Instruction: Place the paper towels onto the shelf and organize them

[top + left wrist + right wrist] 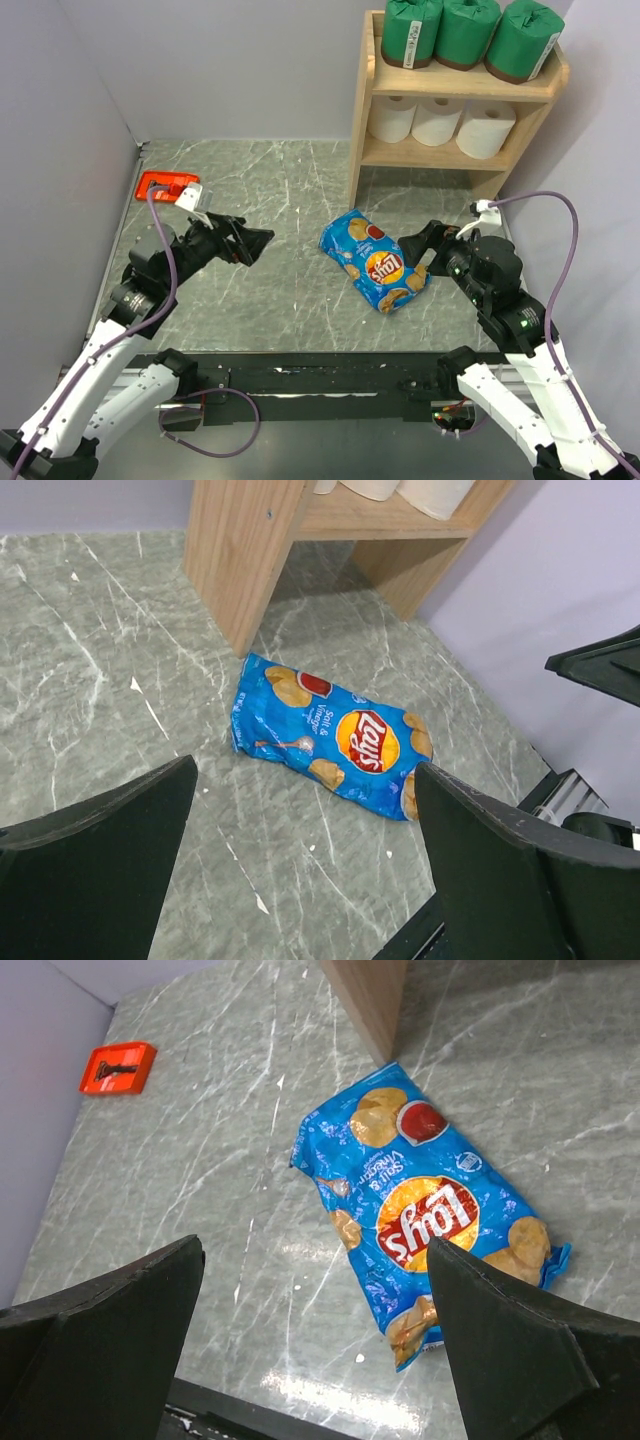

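Observation:
The wooden shelf stands at the back right. Three green-wrapped paper towel rolls sit in a row on its top tier. Three white rolls sit in a row on its lower tier. In the left wrist view the shelf's side panel and the bottoms of white rolls show. My left gripper is open and empty, above the table at the left. My right gripper is open and empty, by the right end of the chip bag.
A blue chip bag lies flat on the table in front of the shelf, also in the left wrist view and the right wrist view. A red flat tool lies at the back left. Grey walls enclose the table.

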